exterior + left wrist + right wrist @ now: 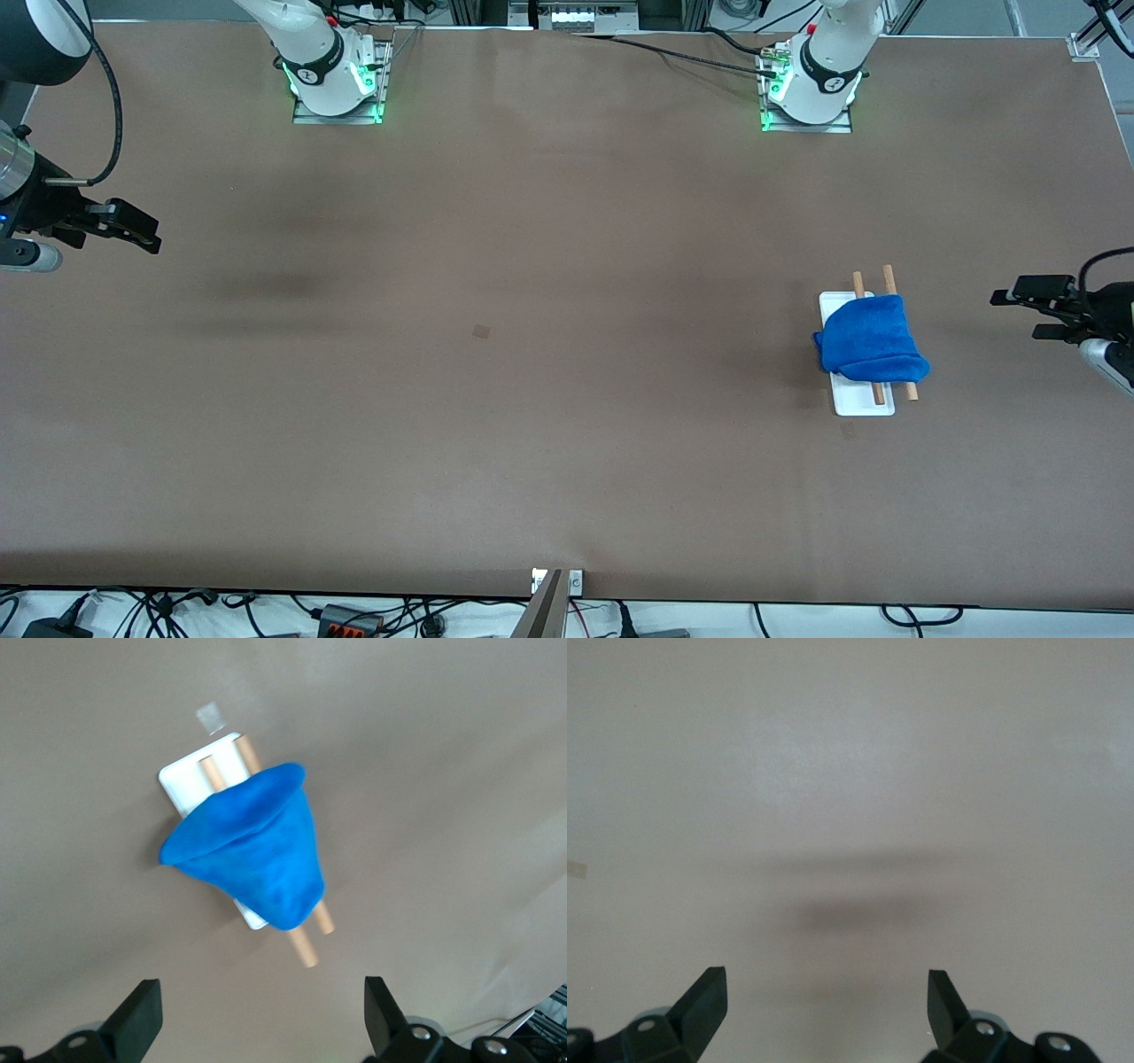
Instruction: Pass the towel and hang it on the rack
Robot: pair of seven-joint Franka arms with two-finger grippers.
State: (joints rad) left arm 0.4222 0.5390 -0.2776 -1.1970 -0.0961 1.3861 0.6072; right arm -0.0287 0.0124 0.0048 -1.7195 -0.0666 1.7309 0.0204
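Observation:
The blue towel hangs draped over the two wooden rods of the rack, toward the left arm's end of the table. In the left wrist view the towel covers the middle of the rods, whose ends stick out over the rack's white base. My left gripper is open and empty, off to the side of the rack and apart from it; it also shows in the left wrist view. My right gripper is open and empty at the right arm's end of the table, over bare table in the right wrist view.
A small dark square mark lies near the middle of the brown table. Cables and a metal bracket sit along the table edge nearest the front camera. The arm bases stand along the table's farthest edge.

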